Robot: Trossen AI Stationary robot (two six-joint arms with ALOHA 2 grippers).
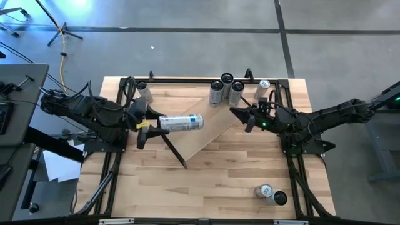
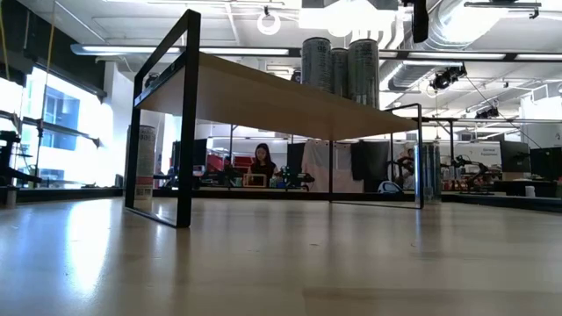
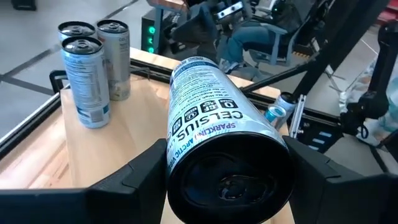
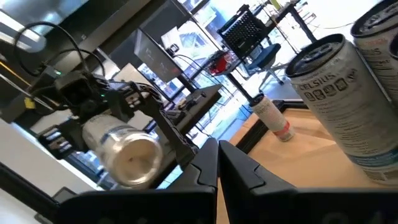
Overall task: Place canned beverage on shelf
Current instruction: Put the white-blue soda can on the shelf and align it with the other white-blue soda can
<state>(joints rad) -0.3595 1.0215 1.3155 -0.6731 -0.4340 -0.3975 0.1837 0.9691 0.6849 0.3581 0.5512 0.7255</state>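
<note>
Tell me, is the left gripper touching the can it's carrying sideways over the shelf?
Touching. The left wrist view shows the left gripper with both fingers pressed against the sides of the can, no gap between them.

The high camera is looking straight down on the whole table [image 1: 206,178] from well above, while the low one is sitting at tabletop height, facing level under the shelf [image 2: 263,96] into the room behind. The left wrist camera is looking close along a held can [image 3: 217,143] toward the standing cans [image 3: 87,78] on the shelf, and the right wrist camera is facing back across, sharing that held can [image 4: 127,155].
</note>
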